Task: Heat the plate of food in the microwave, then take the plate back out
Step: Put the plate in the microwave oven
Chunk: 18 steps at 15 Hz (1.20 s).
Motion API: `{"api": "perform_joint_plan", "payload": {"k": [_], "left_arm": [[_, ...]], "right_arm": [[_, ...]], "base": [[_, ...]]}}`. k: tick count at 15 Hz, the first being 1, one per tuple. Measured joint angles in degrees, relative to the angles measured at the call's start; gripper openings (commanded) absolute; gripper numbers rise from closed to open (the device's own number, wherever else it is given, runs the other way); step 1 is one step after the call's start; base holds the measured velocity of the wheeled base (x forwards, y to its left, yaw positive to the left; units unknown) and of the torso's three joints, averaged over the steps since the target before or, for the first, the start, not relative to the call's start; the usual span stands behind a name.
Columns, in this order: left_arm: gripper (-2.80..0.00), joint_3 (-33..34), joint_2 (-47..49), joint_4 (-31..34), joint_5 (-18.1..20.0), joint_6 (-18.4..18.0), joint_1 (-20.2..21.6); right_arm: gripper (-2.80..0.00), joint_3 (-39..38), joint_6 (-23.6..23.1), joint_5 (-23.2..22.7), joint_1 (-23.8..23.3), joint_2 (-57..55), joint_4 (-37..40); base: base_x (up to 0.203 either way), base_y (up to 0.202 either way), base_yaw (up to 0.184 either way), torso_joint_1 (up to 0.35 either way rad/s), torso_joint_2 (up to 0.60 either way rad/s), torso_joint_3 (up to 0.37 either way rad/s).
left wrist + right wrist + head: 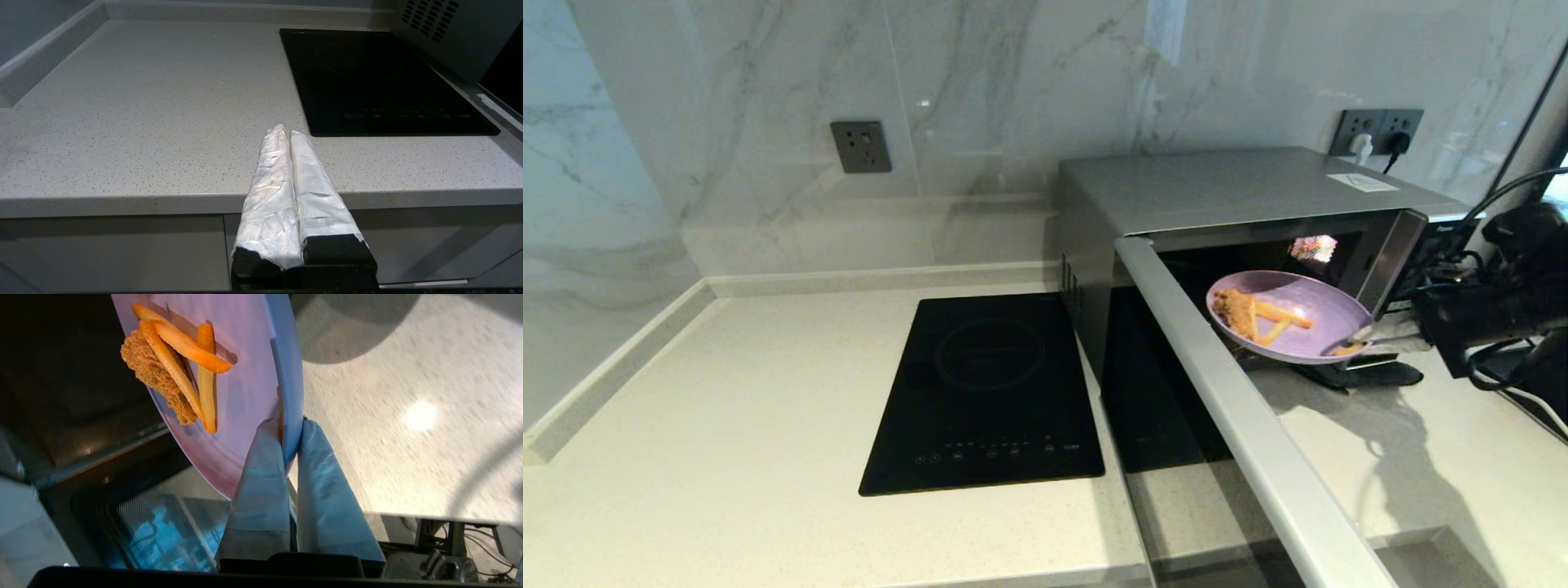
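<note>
The silver-grey microwave [1225,189] stands at the back right of the counter with its door [1241,408] swung wide open toward me. The lilac plate of food [1311,314] [245,375], carrying orange fries and a crumbly piece, hangs tilted in the air at the mouth of the dark cavity. My right gripper [1364,336] [291,424] is shut on the plate's near rim, one finger above it and one below. My left gripper [288,131] is shut with nothing in it, hovering at the counter's front edge, left of the hob.
A flat black induction hob [988,392] [380,81] lies in the counter left of the microwave. Wall sockets with plugs [1376,131] sit behind the microwave. Pale counter [727,425] stretches left of the hob, ending at a raised edge along the marble wall.
</note>
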State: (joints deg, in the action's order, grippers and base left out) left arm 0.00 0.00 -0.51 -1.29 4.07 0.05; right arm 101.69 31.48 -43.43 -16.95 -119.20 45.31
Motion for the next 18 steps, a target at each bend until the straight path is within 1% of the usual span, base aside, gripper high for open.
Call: {"api": "perform_joint_plan", "payload": {"k": [3,5,9,12,18], "left_arm": [[-2.8,0.0,0.0,0.0,0.0,0.0,0.0],[-2.8,0.0,0.0,0.0,0.0,0.0,0.0],[-2.8,0.0,0.0,0.0,0.0,0.0,0.0],[-2.8,0.0,0.0,0.0,0.0,0.0,0.0],[-2.8,0.0,0.0,0.0,0.0,0.0,0.0]], "right_arm": [[-2.8,7.9,4.7,3.3,4.1,-4.6,0.0],[-2.8,10.5,6.9,6.0,6.6,-6.7,-1.3],[-2.8,11.3,11.7,10.3,10.1,-10.0,-8.9],[-2.8,11.5,12.8,12.5,11.2,-11.9,-11.8],[-2.8,10.5,14.3,12.6,11.6,-11.8,-12.3]], "base": [[0.0,0.0,0.0,0.0,0.0,0.0],[0.0,0.0,0.0,0.0,0.0,0.0],[0.0,0.0,0.0,0.0,0.0,0.0],[0.0,0.0,0.0,0.0,0.0,0.0],[0.0,0.0,0.0,0.0,0.0,0.0]]}}
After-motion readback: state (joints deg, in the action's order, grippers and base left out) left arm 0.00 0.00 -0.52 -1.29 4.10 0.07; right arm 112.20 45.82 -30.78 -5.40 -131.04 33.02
